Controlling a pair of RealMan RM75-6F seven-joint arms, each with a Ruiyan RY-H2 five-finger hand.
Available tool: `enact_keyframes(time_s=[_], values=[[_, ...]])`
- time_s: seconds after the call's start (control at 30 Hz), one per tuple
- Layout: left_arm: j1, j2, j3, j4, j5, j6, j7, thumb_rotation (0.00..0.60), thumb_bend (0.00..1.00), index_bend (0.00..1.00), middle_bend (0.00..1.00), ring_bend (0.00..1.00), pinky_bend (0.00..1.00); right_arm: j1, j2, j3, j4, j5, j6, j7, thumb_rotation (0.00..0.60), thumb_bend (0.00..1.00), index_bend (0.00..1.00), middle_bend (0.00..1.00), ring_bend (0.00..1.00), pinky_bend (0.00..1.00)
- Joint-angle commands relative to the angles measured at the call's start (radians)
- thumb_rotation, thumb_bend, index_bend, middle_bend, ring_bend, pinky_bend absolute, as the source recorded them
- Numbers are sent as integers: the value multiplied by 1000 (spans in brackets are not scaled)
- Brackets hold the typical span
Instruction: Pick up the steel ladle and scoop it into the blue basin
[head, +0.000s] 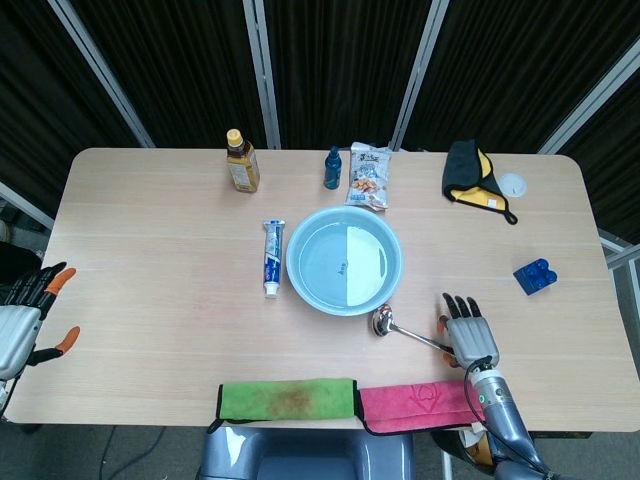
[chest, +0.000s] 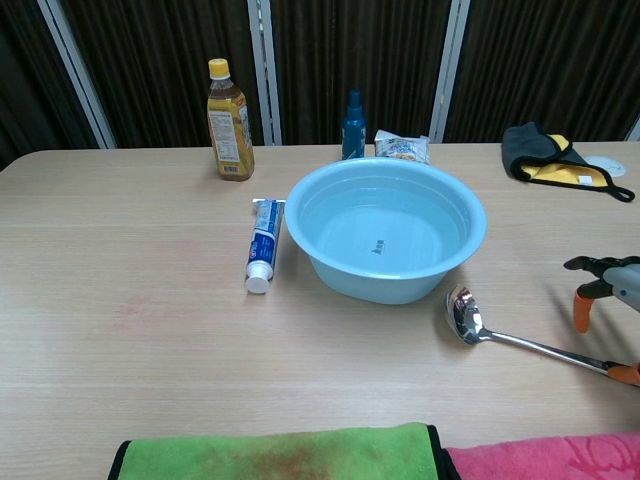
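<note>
The steel ladle (head: 402, 329) (chest: 505, 334) lies flat on the table, bowl toward the blue basin (head: 344, 259) (chest: 385, 238), handle running out to the right. The basin sits mid-table with water in it. My right hand (head: 468, 338) (chest: 606, 286) hovers over the far end of the ladle's handle with fingers spread, holding nothing; its orange thumb tip is right at the handle's end. My left hand (head: 22, 325) stays at the table's left edge, fingers apart and empty; only the head view shows it.
A toothpaste tube (head: 271, 256) lies left of the basin. A yellow-capped bottle (head: 241, 162), small blue bottle (head: 332, 168) and snack bag (head: 369, 176) stand behind it. Green (head: 287, 398) and pink (head: 420, 404) cloths line the front edge. A black-yellow cloth (head: 472, 178) and blue block (head: 535, 275) lie right.
</note>
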Motion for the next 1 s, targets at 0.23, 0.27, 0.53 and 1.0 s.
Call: enact_keyframes(time_s=[0.23,0.27,0.53,1.0], values=[[4,10,0,8,7,15,-34,600,351,14,0,0,0,36,-20,3,-52,111,14,-164,600,187,417,0,0,0],[4,10,0,9,6,14,-37,600,352,14,0,0,0,41,-22,3,-56,120,13,-178,600,189,417,0,0,0],[2,19,8,12,25,14,-60,600,363,15,0,0,0,89,-35,11,-57,223,-9,-278,600,192,417,0,0,0],[-3,22,15,15,35,9,-74,600,371,16,0,0,0,127,-45,-3,-44,291,-7,-307,600,198,433,0,0,0]])
